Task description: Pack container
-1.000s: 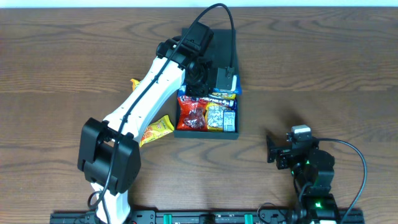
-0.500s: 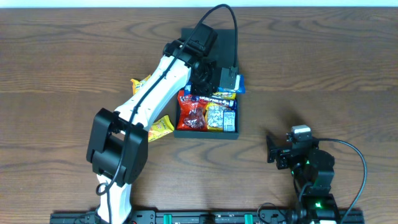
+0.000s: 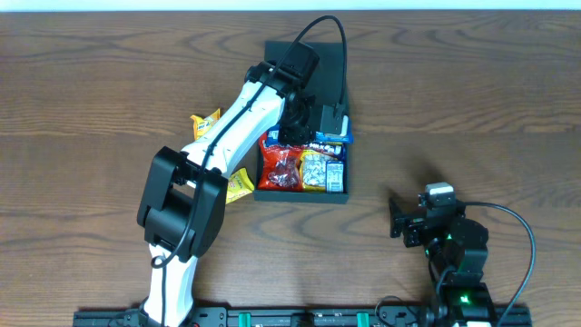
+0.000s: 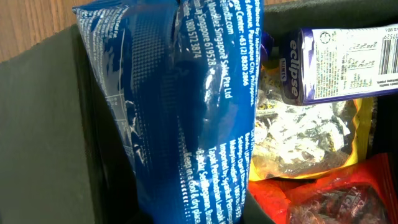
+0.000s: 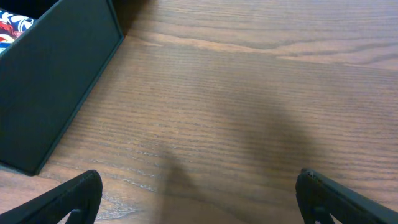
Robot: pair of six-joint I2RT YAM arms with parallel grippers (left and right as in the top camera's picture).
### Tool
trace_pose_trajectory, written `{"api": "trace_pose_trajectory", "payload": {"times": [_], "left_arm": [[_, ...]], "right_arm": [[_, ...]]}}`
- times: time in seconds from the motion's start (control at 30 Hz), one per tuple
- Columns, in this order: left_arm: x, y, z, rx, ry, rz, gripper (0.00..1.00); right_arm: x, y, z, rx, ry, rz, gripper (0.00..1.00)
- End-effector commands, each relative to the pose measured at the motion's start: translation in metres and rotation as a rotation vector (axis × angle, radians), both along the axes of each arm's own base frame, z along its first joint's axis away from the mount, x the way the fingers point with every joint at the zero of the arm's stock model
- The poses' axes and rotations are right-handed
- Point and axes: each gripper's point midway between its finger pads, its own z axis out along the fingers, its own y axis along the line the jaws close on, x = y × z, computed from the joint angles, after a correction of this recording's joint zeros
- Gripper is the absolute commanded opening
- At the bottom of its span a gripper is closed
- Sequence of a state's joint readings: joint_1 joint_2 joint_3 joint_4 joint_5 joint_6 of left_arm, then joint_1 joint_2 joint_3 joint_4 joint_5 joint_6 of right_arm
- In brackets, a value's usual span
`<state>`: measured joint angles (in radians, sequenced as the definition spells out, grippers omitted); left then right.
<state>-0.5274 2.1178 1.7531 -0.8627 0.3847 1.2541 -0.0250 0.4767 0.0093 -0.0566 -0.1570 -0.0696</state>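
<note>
The left gripper (image 3: 320, 125) pinches the light, crinkly blue packet (image 4: 180, 106), best held by its seam, over the container (image 3: 300, 196); the right gripper (image 5: 199, 190) gapes empty.

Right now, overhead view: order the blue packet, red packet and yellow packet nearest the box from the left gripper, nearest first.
1. Blue packet: held by the left gripper.
2. Red packet: in the box, left side.
3. Yellow packet: on the table, box's left.
</note>
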Motion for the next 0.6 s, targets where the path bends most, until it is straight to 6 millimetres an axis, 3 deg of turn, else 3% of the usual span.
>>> {"api": "trace_pose_trajectory", "payload": {"times": [0.0, 0.27, 0.43, 0.57], "left_arm": [[0.004, -0.003, 0.001, 0.0, -0.007, 0.003, 0.07], [0.012, 0.004, -0.021, 0.063, -0.013, 0.02, 0.09], [0.032, 0.01, -0.021, 0.097, -0.078, 0.118, 0.12], [0.031, 0.017, -0.024, 0.133, -0.076, 0.126, 0.12]], "right_arm": [[0.0, -0.002, -0.001, 0.003, -0.001, -0.012, 0.99], [0.0, -0.002, -0.001, 0.003, -0.001, -0.011, 0.99], [0.0, -0.002, -0.001, 0.003, 0.0, -0.011, 0.99], [0.0, -0.002, -0.001, 0.003, -0.001, -0.012, 0.99]]}}
